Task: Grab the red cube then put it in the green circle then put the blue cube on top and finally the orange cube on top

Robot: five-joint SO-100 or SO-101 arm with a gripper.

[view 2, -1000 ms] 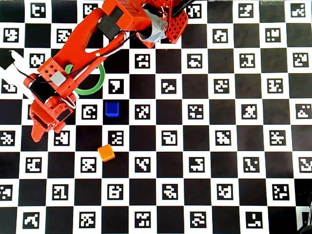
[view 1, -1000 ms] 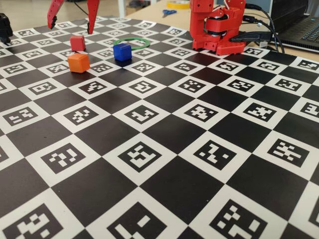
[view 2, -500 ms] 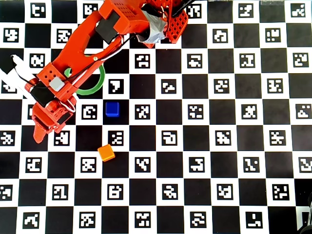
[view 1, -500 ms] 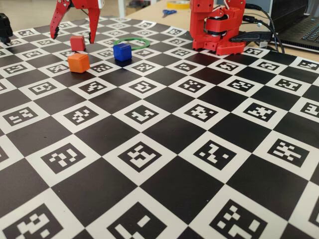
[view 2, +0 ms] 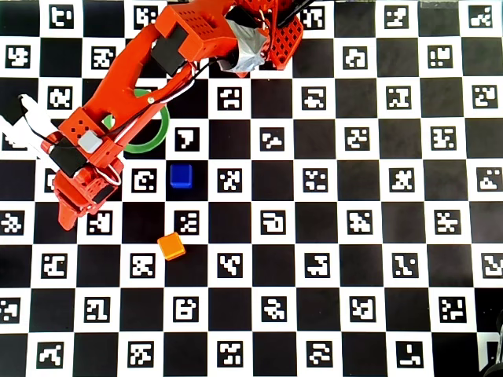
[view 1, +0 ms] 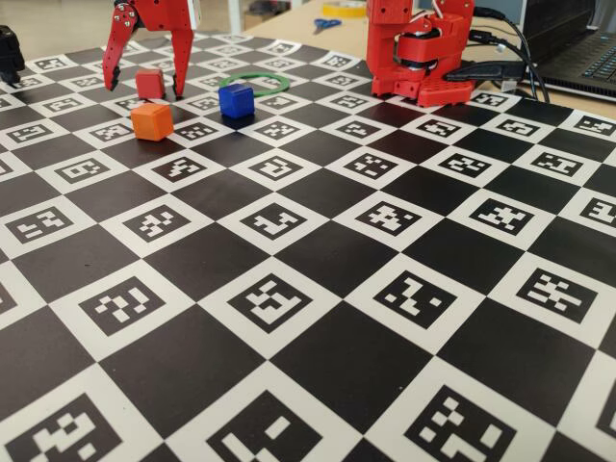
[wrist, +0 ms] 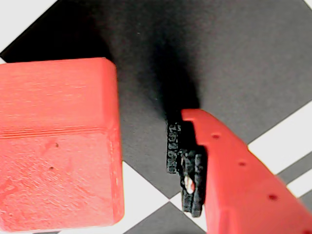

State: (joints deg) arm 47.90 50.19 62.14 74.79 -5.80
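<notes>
Fixed view at upper left of the frame: fingers (view 1: 144, 82) spread wide, straddling the red cube (view 1: 149, 83), one tip on each side, neither clearly touching it. Just below, the orange cube (view 1: 152, 121); right of that, the blue cube (view 1: 236, 100), with the green circle (view 1: 254, 82) lying flat behind it on the checkered surface (view 1: 318, 289). Overhead view: red cube hidden under the arm, fingers (view 2: 75, 206) at left of frame; green circle (view 2: 157, 135) partly covered, blue cube (view 2: 181, 175) and orange cube (view 2: 171, 247) apart below. Wrist view alone: dark gap between red cube (wrist: 58, 146) and one finger, so no contact on that side
</notes>
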